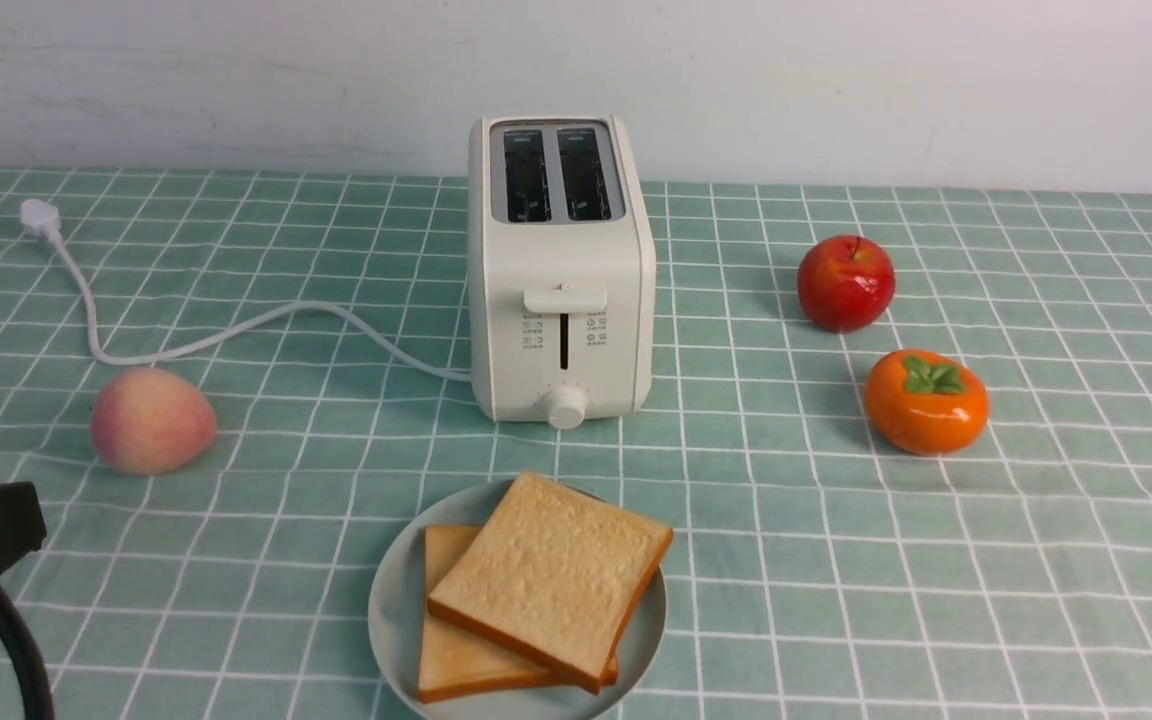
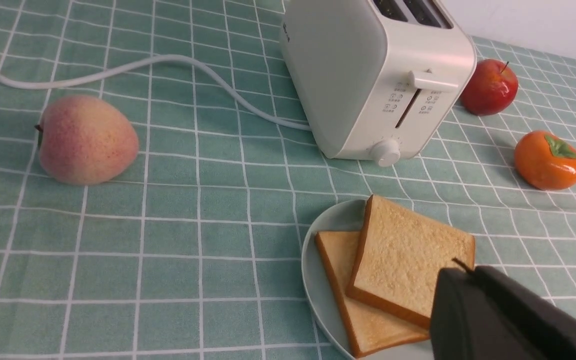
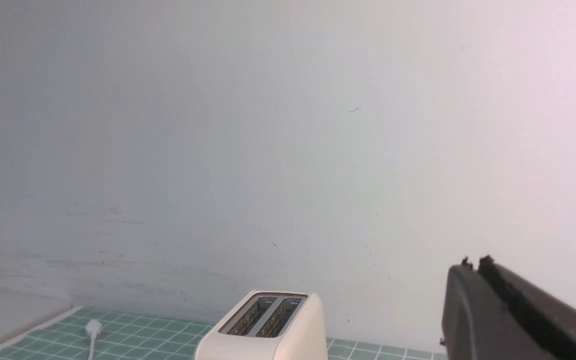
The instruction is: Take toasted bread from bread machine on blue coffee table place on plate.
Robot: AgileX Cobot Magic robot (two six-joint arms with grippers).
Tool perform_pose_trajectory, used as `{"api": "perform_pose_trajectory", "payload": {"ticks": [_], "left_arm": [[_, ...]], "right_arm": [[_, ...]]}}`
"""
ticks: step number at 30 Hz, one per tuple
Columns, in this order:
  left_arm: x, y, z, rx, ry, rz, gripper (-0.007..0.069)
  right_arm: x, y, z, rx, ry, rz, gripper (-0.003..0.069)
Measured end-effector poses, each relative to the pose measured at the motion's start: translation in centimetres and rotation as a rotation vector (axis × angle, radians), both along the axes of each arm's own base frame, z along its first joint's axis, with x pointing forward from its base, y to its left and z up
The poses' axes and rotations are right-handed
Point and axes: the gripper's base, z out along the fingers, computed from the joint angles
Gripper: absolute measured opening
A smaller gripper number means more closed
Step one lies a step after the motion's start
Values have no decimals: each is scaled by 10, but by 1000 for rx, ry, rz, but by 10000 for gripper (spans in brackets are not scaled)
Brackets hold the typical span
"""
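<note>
Left pincer [image 2: 460,267]: dark fingers pressed together with nothing between them, at the lower right of the left wrist view, its tips over the near edge of the top slice.
Right pincer [image 3: 473,262]: fingers closed flat against each other and holding nothing, at the lower right of the right wrist view, against the white wall [image 3: 288,125].
Toasted bread [image 1: 551,575]: two square slices lying flat at the lower centre of the front view. The upper one is turned at an angle and overlaps the lower slice [image 1: 451,640].
Plate [image 1: 394,605]: round and pale blue-green, under both slices, just below the bread machine in the frame.
Bread machine [image 1: 561,270]: cream-white, upright at centre frame. Both top slots look dark, the lever [image 1: 565,298] is at the top of its slit, and the knob [image 1: 566,407] is at the base.
Cord [image 1: 236,335]: white, curving from the machine to a plug [image 1: 36,215] at upper left.
Counter [image 1: 936,600]: teal cloth with a white grid.
Peach [image 1: 151,420]: left of the machine.
Apple [image 1: 845,283]: red, to the right.
Persimmon [image 1: 926,402]: orange, just below the apple.
</note>
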Motion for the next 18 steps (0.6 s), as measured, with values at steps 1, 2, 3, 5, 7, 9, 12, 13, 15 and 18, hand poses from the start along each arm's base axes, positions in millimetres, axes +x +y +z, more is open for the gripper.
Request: {"api": "perform_pose_trajectory", "payload": {"ticks": [1, 2, 3, 5, 7, 9, 12, 13, 15, 18], "left_arm": [[0, 0, 0, 0, -1, 0, -14], [0, 0, 0, 0, -1, 0, -14], [0, 0, 0, 0, -1, 0, -14], [0, 0, 0, 0, 0, 0, -14], [0, 0, 0, 2, 4, 0, -14], [0, 0, 0, 2, 5, 0, -14], [0, 0, 0, 2, 5, 0, -14], [0, 0, 0, 2, 5, 0, -14], [0, 0, 0, 2, 5, 0, -14], [0, 0, 0, 2, 5, 0, -14]], "right_arm": [[0, 0, 0, -1, 5, 0, 5], [0, 0, -1, -1, 6, 0, 5], [0, 0, -1, -2, 9, 0, 6], [0, 0, -1, -3, 10, 0, 9], [0, 0, -1, -4, 13, -1, 13], [0, 0, -1, -4, 13, -1, 15], [1, 0, -2, -4, 14, -1, 19], [1, 0, -2, -4, 14, -1, 21], [1, 0, -2, -4, 14, -1, 22], [1, 0, -2, -4, 14, -1, 25]]}}
